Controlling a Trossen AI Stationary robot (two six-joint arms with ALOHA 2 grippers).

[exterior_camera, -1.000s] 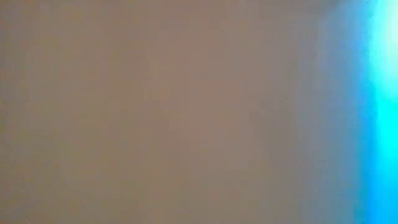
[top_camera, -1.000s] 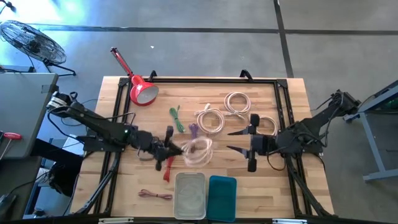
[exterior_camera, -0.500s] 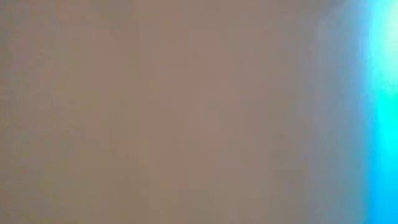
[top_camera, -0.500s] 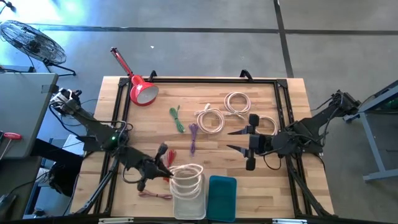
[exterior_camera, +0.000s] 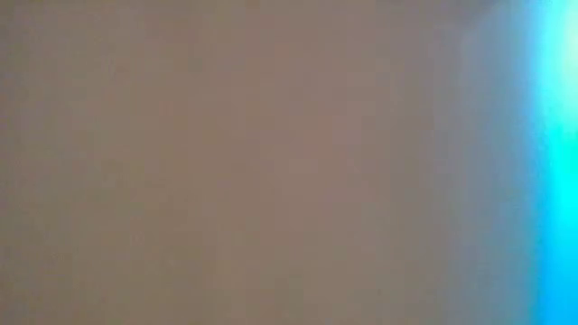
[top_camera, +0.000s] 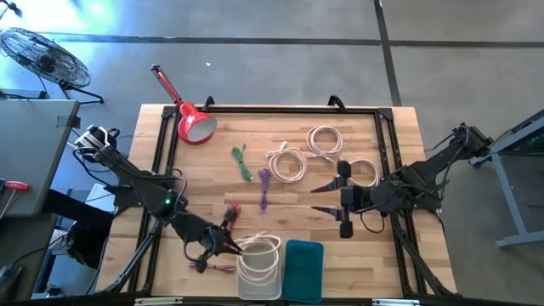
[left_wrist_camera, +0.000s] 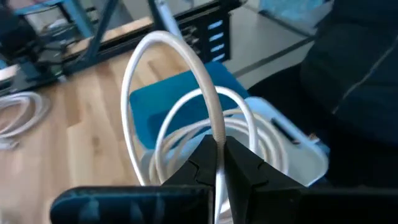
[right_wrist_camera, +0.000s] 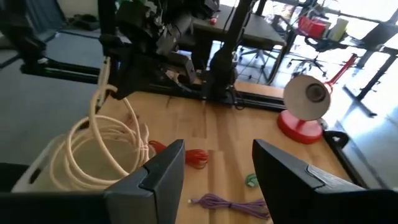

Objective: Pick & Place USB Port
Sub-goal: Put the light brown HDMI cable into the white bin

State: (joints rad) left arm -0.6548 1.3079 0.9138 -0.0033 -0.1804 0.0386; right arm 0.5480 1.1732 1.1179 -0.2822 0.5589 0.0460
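**White cable coil held over the clear bin**

All places are given from the clear bin (top_camera: 259,272), which sits at the near edge of the table (top_camera: 170,195).

Far to the bin's left and toward the table's far edge stands a red desk lamp (top_camera: 192,121). Just left of the bin, a small pinkish cable (top_camera: 223,269) lies flat on the wood. The left pincer (top_camera: 231,247) hangs at the bin's left rim, its fingers closed tight on a strand of the white cable coil (top_camera: 258,252). In the left wrist view the two dark fingers pinch one loop of that coil (left_wrist_camera: 186,124), and the other loops hang down into the bin (left_wrist_camera: 298,155). A red cable (top_camera: 233,212) lies just beyond the pincer.

Beyond the bin, a green cable (top_camera: 242,161) and a purple cable (top_camera: 263,185) lie on the wood, with two more white coils (top_camera: 289,161) farther back. Touching the bin's right side is a teal bin (top_camera: 303,270).

Right of the bin and farther back, the right pincer (top_camera: 326,199) hovers above the table with its fingers partly open, holding nothing. Its wrist view looks across at the coil (right_wrist_camera: 99,149) and the lamp (right_wrist_camera: 305,106). A third white coil (top_camera: 364,172) lies just past it.

The low view shows only a blur.
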